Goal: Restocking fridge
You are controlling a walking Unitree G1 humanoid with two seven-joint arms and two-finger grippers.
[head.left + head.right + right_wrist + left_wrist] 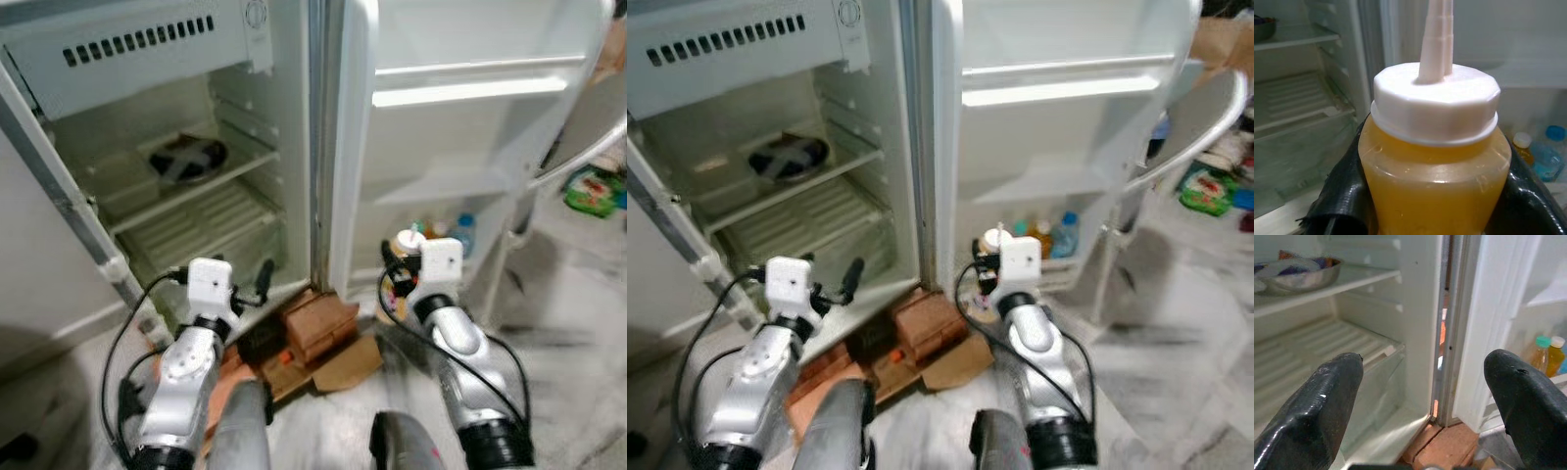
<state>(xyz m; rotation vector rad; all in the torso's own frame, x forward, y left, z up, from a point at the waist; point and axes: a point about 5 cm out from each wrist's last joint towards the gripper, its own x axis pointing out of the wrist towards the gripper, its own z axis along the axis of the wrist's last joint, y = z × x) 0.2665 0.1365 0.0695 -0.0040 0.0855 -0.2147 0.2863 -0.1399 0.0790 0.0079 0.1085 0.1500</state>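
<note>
we stand before the open fridge, its door swung wide to our right, and we carry 1 squeeze bottle of amber liquid in the right gripper. its jaws are clamped on the bottle's body just under the white nozzle cap, low enough that the cap and spout stay clear and the bottle rides upright, which we judge keeps the contents from tipping toward the nozzle. the bottle is held in front of the door's bottom rack, where 3 small bottles already stand, a blue-capped one among them; that looks to us like the natural slot for it, though the grooved lower shelf inside is also bare.

the left gripper hovers near the foot of the cabinet with its jaws apart and nothing between them, we think so it is free to steady the door or take the next item. its fingers frame the cabinet's inner wall and hinge gap.

on the upper shelf sits a steel bowl, well apart from both arms. the fridge rests on bricks, with flattened cardboard on the floor beside them, so we would keep the lower jaws from catching that edge when reaching in.
</note>
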